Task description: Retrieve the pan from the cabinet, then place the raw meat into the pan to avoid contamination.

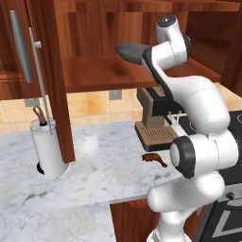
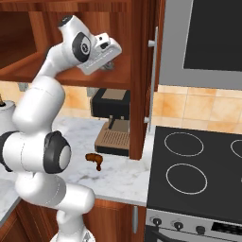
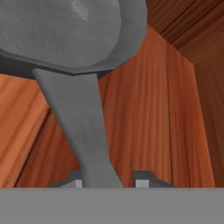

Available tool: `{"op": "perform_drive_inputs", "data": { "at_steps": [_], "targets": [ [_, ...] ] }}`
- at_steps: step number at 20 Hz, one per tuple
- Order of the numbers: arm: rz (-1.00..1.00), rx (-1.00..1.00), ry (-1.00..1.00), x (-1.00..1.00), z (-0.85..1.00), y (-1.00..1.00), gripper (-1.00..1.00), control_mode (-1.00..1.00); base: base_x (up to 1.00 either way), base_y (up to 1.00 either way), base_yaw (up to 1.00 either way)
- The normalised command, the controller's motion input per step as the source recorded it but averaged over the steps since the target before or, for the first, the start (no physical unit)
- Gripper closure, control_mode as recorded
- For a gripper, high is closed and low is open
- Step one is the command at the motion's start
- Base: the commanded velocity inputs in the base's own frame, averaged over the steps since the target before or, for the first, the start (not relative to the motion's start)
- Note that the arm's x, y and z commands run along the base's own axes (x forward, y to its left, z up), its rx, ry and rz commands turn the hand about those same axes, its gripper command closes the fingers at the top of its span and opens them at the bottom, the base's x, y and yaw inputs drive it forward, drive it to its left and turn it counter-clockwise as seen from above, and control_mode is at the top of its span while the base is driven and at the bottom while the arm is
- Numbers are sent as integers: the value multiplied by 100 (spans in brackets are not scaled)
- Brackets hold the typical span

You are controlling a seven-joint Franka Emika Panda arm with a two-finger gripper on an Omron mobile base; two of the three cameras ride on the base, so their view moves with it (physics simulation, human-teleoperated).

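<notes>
Left base view: the pan (image 1: 133,52) sits raised above the cabinet (image 1: 118,73) shelf, at twelve o'clock from the meat (image 1: 153,158) on the counter (image 1: 94,165).

Hand view: the gripper (image 3: 107,180), fingers narrow, clamps the pan's handle (image 3: 78,127).

A white marble counter (image 1: 85,175) was observed beneath the wall units. On it, a small reddish-brown piece of raw meat (image 1: 154,159) was found lying flat around the middle of the counter's depth, its thin end directed toward the stove side. A coffee machine (image 1: 153,124) was seen standing behind the meat, against the tiled wall, apart from it. A white cylindrical holder (image 1: 47,149) was noted at the left of the counter, beside an open wooden door. Above, the wooden shelf (image 1: 101,71) of the cabinet (image 1: 94,28) was recorded; the pan (image 1: 133,53) was held in the gripper above that shelf, not resting on it.
</notes>
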Motion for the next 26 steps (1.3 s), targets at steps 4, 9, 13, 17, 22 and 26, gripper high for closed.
{"op": "perform_drive_inputs", "data": {
  "at_steps": [4, 9, 13, 17, 22, 26],
  "targets": [
    [-6, -5, 0, -54, 0, 17, 100, -100, 0, 0, 0],
    [-3, -5, 0, -64, 1, 16, 100, -100, 0, 0, 0],
    [-1, -3, 0, -70, 4, 20, 100, -100, 0, 0, 0],
    [0, -4, 0, -82, 1, 33, 100, -100, 0, 0, 0],
    [0, -2, 0, -79, 4, 27, 100, -100, 0, 0, 0],
    [1, -1, 0, -83, 3, 27, 100, -100, 0, 0, 0]
  ]
}}
